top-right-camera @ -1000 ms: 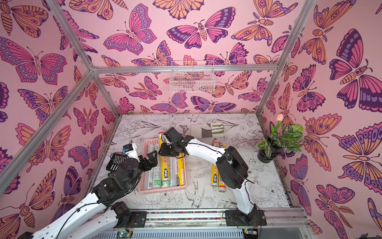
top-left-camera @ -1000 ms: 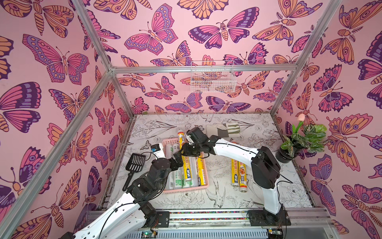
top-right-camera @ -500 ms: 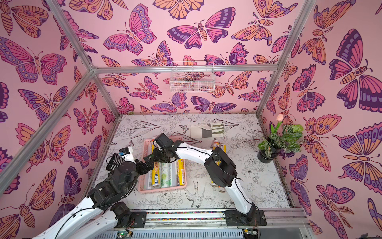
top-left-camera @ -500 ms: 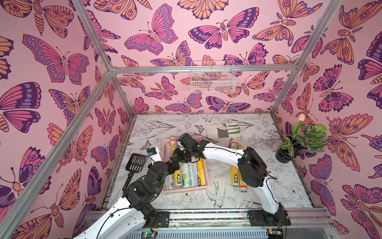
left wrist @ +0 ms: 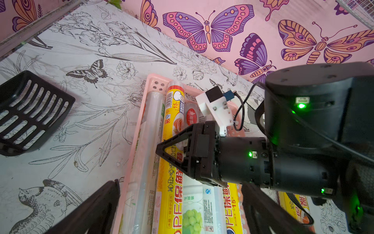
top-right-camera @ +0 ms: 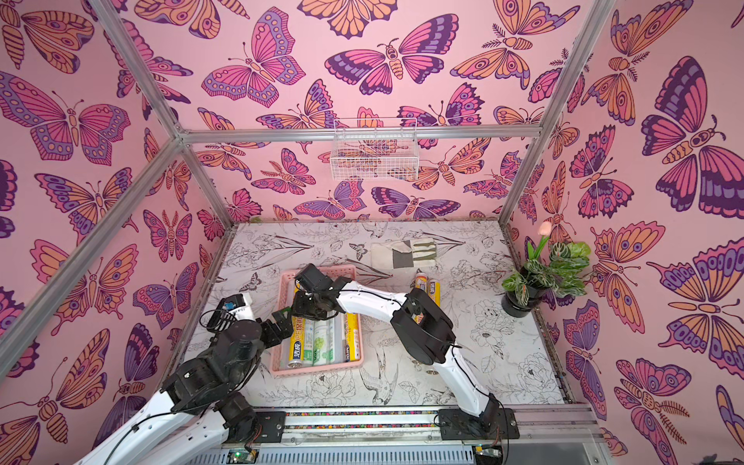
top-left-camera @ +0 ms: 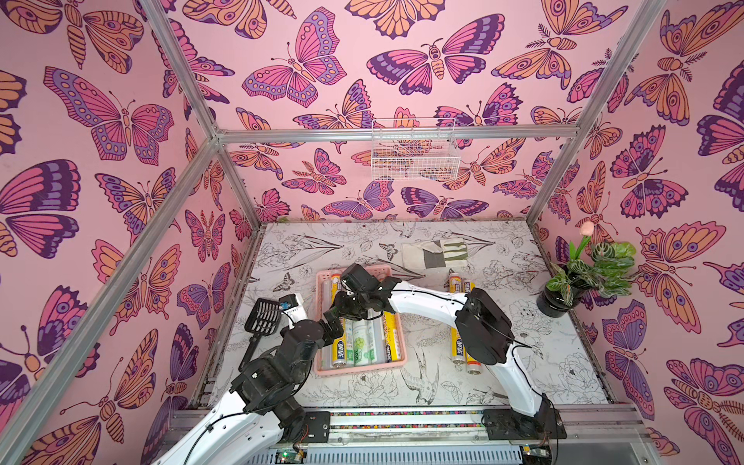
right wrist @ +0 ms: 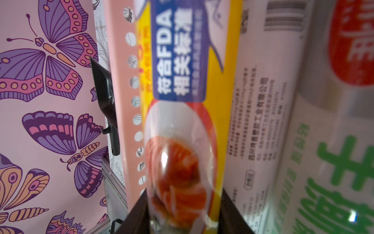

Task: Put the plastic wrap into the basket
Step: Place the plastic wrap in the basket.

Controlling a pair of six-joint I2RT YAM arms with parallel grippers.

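The pink basket holds several rolls of plastic wrap, yellow and whitish. My right gripper reaches in from the right and is shut on a yellow roll. That roll lies lengthwise low in the basket, beside a whitish roll along the left wall. My left gripper hovers open over the basket's near left part, holding nothing. Two more yellow rolls lie on the table to the right, partly hidden by the right arm.
A black slotted scoop lies left of the basket. A folded cloth lies behind the basket. A potted plant stands at the right edge. A white wire basket hangs on the back wall.
My right gripper has carried the yellow roll to the left and down into the pink basket. The left gripper has drawn back slightly toward the near side.
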